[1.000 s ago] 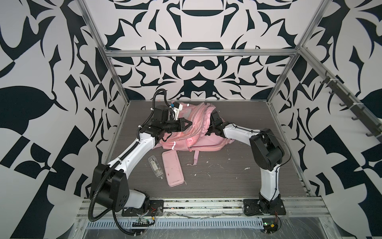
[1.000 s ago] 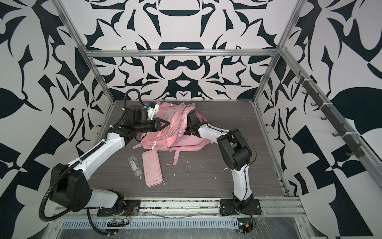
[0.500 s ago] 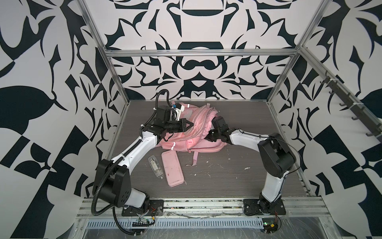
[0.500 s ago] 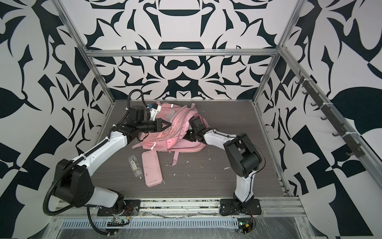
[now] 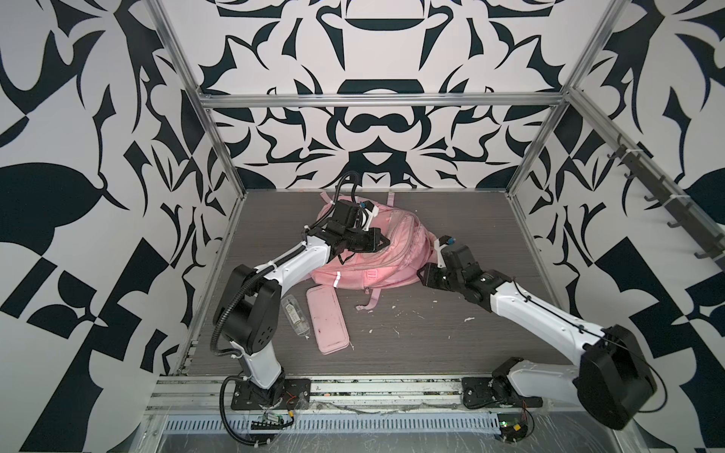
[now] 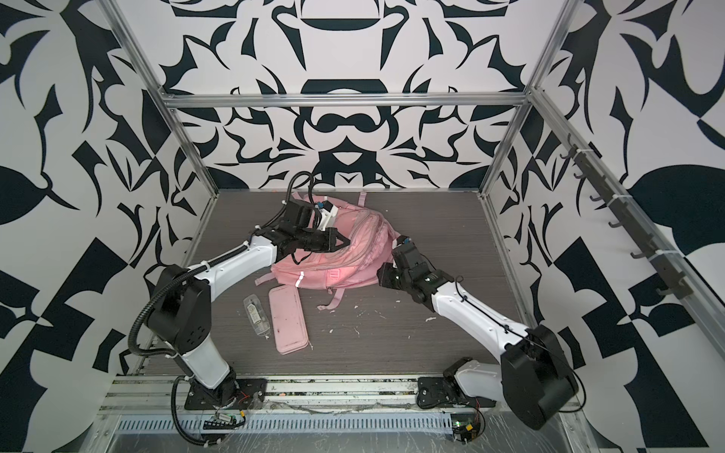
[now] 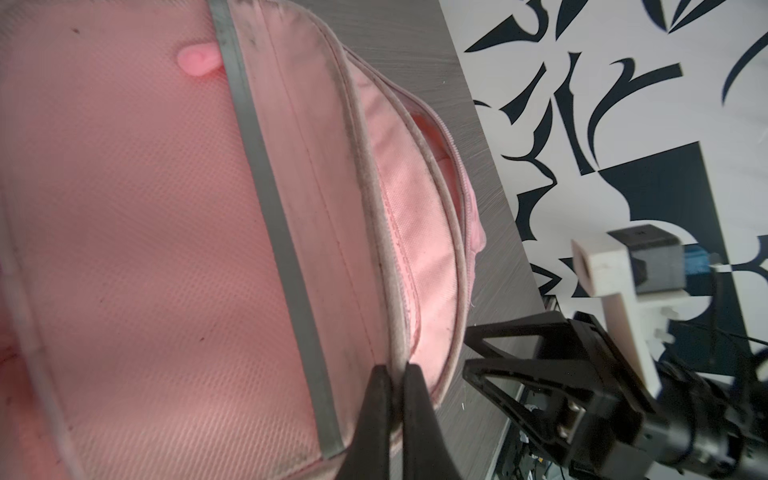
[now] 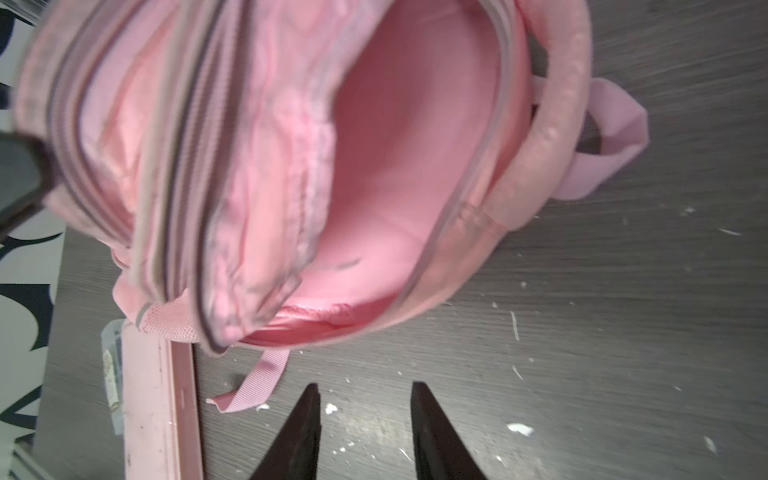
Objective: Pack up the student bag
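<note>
The student bag [image 5: 372, 255] lies at the far middle of the desk [image 5: 451, 333]. The left hand [image 7: 397, 368] pinches its piped rim, raised, I'd guess, so the mouth gapes. The right hand [image 8: 365, 386], spread and empty, hovers beside that mouth.

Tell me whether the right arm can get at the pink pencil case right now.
Probably yes. The right gripper is open and empty, low beside the student bag. The pencil case lies flat and uncovered in front of the bag, with only a loose strap between them.
</note>
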{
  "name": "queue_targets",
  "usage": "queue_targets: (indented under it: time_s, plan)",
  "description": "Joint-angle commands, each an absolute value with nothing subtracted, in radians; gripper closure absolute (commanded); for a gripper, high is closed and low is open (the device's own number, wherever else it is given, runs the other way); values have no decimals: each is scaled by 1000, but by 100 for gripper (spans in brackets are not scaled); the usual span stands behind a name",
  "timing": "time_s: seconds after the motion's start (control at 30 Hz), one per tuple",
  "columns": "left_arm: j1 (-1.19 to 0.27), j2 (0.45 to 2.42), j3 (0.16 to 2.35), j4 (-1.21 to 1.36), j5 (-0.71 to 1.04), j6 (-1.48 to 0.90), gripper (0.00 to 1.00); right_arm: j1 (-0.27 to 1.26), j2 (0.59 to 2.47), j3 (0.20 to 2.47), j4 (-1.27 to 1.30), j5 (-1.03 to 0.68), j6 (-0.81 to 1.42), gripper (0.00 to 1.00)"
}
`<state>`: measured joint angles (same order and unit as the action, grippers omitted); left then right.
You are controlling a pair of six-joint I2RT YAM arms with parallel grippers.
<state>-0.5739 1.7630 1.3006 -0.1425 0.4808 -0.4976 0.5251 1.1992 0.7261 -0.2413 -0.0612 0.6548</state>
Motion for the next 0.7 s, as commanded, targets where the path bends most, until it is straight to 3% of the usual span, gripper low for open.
queue_targets:
  time_s: [0.0,0.07,0.2,0.3,0.67]
  plan:
    - [-610,1821,1353,-144,442,-485,100,531,1137,687,-290,-17,644,65]
    - [-622,1843,1356,-162,424,-478,90,536,1114,673,-296,-20,646,66]
    - [-630,1857,1365,-256,376,-438,60,559,1096,675,-311,-8,643,66]
    - [-630,1815,1334,-298,343,-410,46,586,1107,686,-307,-2,640,66]
    - [-629,1527,1044,-258,304,-456,38,777,1268,778,-249,81,663,67]
